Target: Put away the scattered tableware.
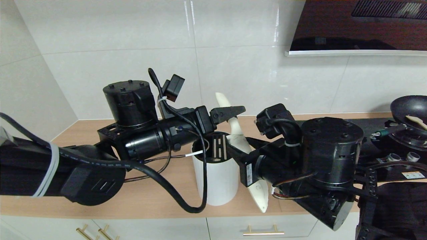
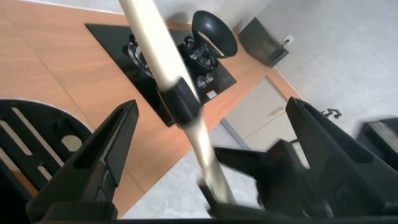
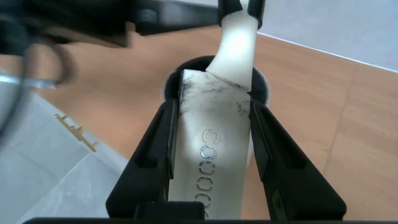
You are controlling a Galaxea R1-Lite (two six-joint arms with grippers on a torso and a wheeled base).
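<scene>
Right claw (image 3: 214,109), closest to the lens, hangs by the white utensil holder (image 1: 217,181), clenched on the broad end of the white spatula (image 1: 259,195). It keeps the spatula slanted at the holder's mouth, probably so the handle can go in through the black lid. Left claw (image 2: 212,104) is released, jaws spread either side of the handle; whether it touches is hard to tell. Beneath lies the wooden table (image 1: 150,196), with a black hob (image 1: 377,125) and pan (image 1: 408,105) to the right and a white tiled wall behind.
</scene>
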